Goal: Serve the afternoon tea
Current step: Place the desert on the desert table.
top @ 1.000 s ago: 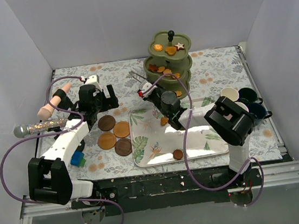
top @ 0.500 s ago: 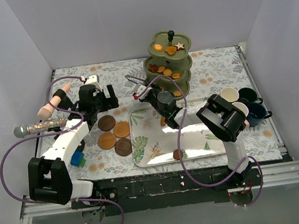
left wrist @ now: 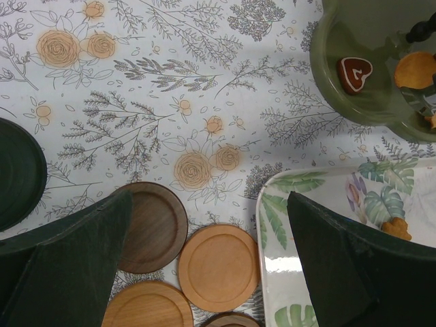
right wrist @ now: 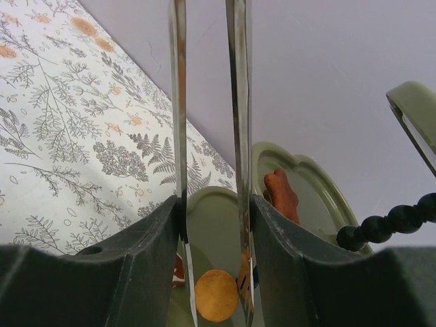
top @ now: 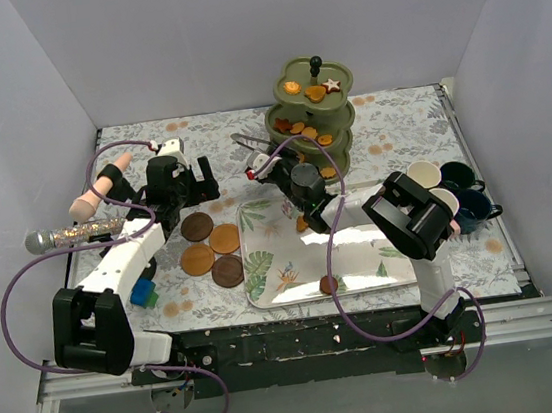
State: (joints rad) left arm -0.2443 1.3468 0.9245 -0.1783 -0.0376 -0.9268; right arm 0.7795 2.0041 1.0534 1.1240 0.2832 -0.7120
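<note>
My right gripper [right wrist: 212,204] is clamped on the metal tongs [right wrist: 178,102], just left of the three-tier stand [top: 345,117]. A round orange biscuit [right wrist: 215,294] lies on a stand tier beneath it. My left gripper [left wrist: 208,204] hangs wide open over the coasters [top: 213,249], further left of the stand. I judge the risk to be my hold: if it slackens, the tongs slide or twist, and their long blades could rap the stand and scatter biscuits off its tiers.
</note>
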